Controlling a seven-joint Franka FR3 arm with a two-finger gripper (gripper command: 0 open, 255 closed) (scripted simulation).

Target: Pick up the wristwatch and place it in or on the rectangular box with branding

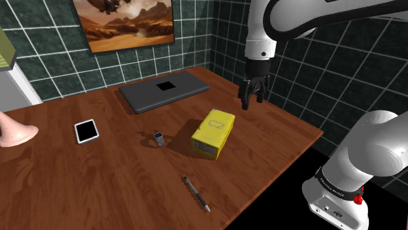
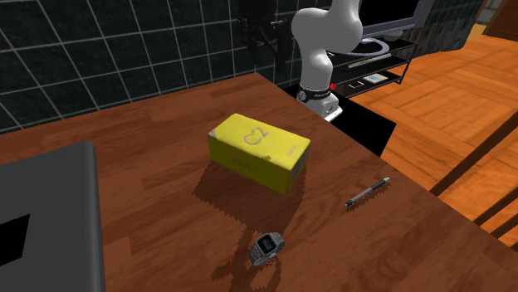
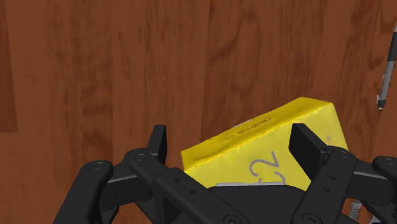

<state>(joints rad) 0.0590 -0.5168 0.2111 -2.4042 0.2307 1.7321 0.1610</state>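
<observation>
- Black gripper [image 3: 232, 143] is seen closest in the wrist view, fingers spread apart with nothing clasped; it is judged to be held wide for the coming grasp.
- It is hung above the table [image 1: 98, 189], near the yellow box [image 1: 213, 132], toward the wall side.
- Wristwatch [image 2: 266, 247] is left on the bare wood, near the box but apart from it, on the shoulder view's left of it; not yet picked up.
- Its face is turned up and the strap is curled, so a pinch from above is judged workable.
- The box is laid flat and closed, printed side up; nothing is seen on it and no opening is shown, so placing on top is judged likely.
- A pen [image 1: 196, 193], closed laptop [image 1: 163, 90] and white-edged phone [image 1: 86, 131] are spread well apart.
</observation>
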